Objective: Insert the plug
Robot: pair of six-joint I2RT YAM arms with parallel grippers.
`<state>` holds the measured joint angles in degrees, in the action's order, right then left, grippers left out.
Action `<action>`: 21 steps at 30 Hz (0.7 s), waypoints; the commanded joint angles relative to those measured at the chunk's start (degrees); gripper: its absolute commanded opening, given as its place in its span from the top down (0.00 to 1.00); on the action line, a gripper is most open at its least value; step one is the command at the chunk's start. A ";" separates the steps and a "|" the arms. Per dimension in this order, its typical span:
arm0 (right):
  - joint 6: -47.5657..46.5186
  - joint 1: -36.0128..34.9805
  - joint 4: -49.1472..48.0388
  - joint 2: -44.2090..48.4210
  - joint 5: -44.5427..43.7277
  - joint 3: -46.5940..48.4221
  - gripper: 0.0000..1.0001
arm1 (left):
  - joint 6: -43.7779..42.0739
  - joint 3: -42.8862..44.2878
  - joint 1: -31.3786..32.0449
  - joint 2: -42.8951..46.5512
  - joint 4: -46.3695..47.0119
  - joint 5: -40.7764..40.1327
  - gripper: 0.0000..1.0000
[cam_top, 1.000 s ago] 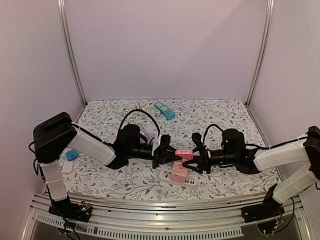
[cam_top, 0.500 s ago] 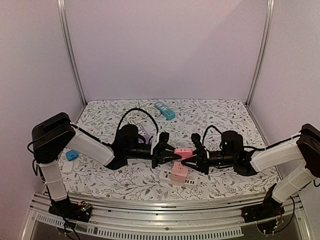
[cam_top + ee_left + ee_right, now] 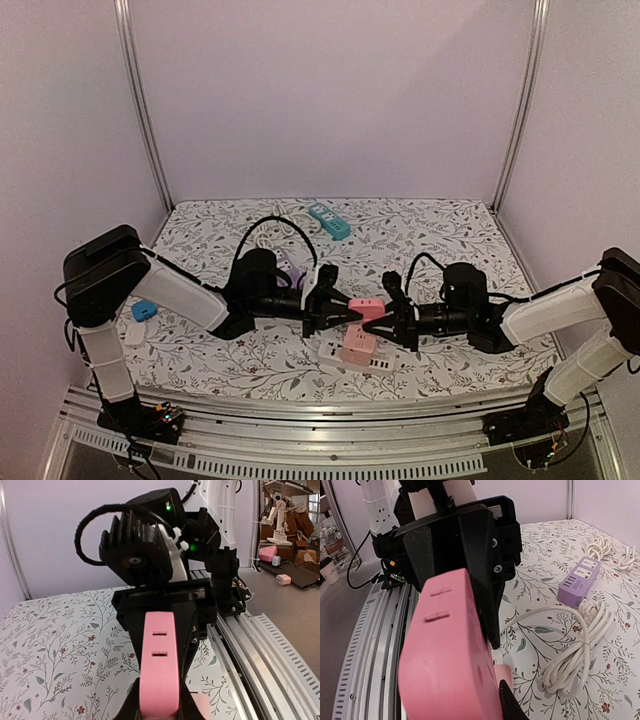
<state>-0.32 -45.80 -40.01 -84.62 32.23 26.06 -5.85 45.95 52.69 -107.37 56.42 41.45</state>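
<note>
Both arms meet over the middle of the counter, and the pink plug hangs in the air between them, a little in from the near edge. The left arm has its jaws clamped on the plug's left end. The right arm has its jaws clenched on the right end, so one piece is gripped from both sides. Its long axis runs left to right, straight along the line from wrist to wrist. Each wrist view looks down its length, with two slots on the upper face and the other arm's black gripper close behind. Neither arm is nearer; the plug is shared. Just below it, toward the near edge, lies the white strip with a pink block sitting on it, apart from the held plug. So the target lies downward, and my read is that one grip must release first, since two opposed grips leave little freedom to tilt. Which way the pins face, I cannot tell.
</note>
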 commanded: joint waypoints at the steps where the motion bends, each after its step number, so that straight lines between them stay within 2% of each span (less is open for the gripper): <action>1: -1.93 0.42 -0.09 -0.66 -3.10 -1.71 0.86 | 0.92 -0.41 0.16 2.16 -0.87 3.31 1.00; 7: -3.90 0.42 -0.07 0.25 -3.20 -1.78 0.89 | 1.99 -0.37 0.05 2.43 -1.95 3.71 1.00; 12: -3.62 0.37 -0.11 -0.28 -3.50 -2.06 0.83 | 2.16 -0.13 -0.04 2.52 -2.36 3.28 1.00; 14: -3.39 0.39 0.36 0.23 -4.34 -2.59 0.70 | 1.76 -0.12 -0.08 2.53 -2.60 3.24 1.00; 17: -3.29 0.44 3.86 2.61 -4.33 -2.55 0.41 | 0.04 -0.08 -0.28 2.66 -3.91 2.97 1.00; 19: -3.35 0.52 7.26 4.80 -3.79 -2.11 0.33 | -1.87 -0.03 -0.35 2.75 -5.09 3.08 1.00; 21: -3.51 0.51 10.00 6.89 -3.42 -1.78 0.30 | -3.31 -0.07 -0.39 2.78 -6.01 3.46 1.00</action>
<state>-3.64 -45.45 -36.07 -82.19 29.21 24.12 -5.80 45.95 52.60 -106.32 53.39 43.46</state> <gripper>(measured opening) 0.678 0.135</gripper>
